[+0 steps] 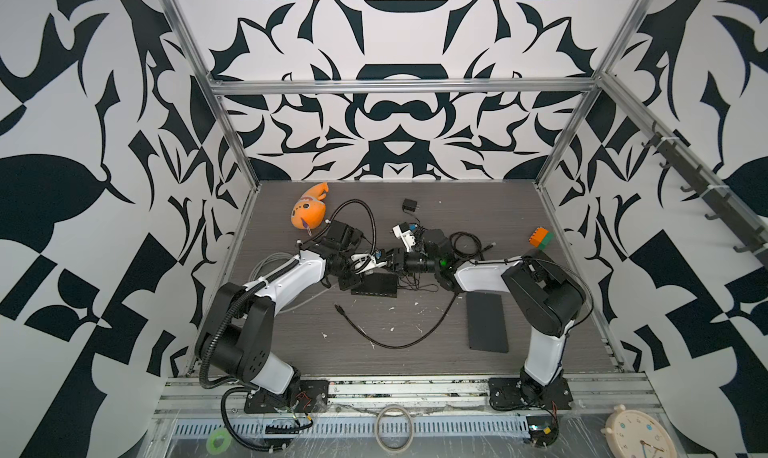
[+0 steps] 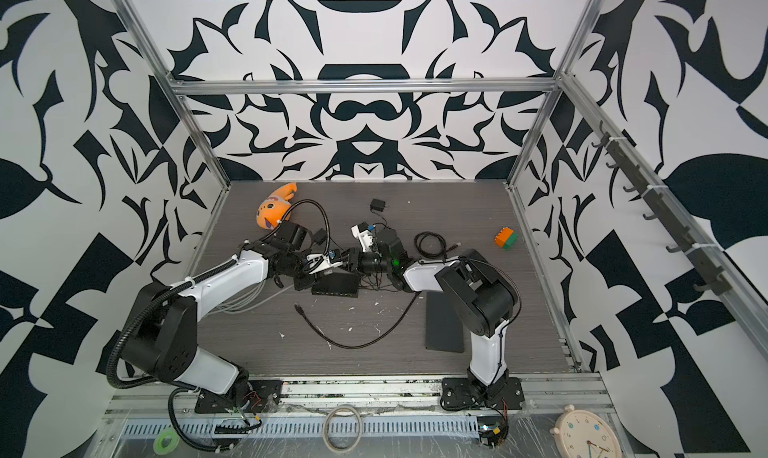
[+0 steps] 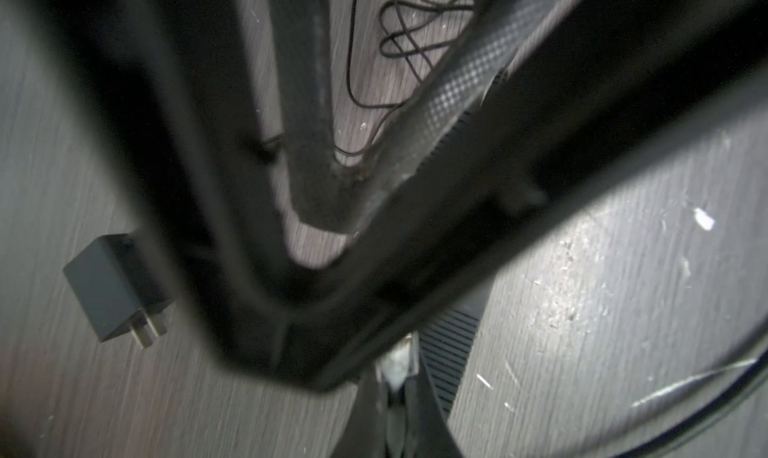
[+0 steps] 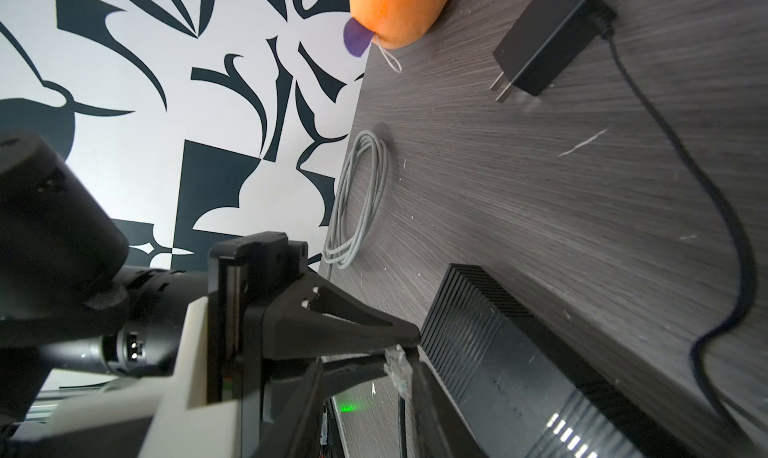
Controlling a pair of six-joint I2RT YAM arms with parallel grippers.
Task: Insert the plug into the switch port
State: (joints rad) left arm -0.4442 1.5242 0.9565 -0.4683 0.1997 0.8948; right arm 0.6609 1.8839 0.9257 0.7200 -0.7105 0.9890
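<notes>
Both grippers meet just above the switch (image 1: 374,285), mid-table. The right gripper (image 4: 397,366) is part open around the clear plug (image 4: 397,364), right beside the switch's ribbed end, not in a port. The left gripper (image 4: 409,331) is pinched together, its tip touching the plug.

The black switch (image 2: 336,285) lies at table center. Both arms converge just above it, at its 12 o'clock. An orange plush (image 2: 274,211) sits at 10 o'clock, a coloured block (image 2: 505,238) at 2 o'clock, a dark pad (image 2: 444,322) at 4 o'clock.
</notes>
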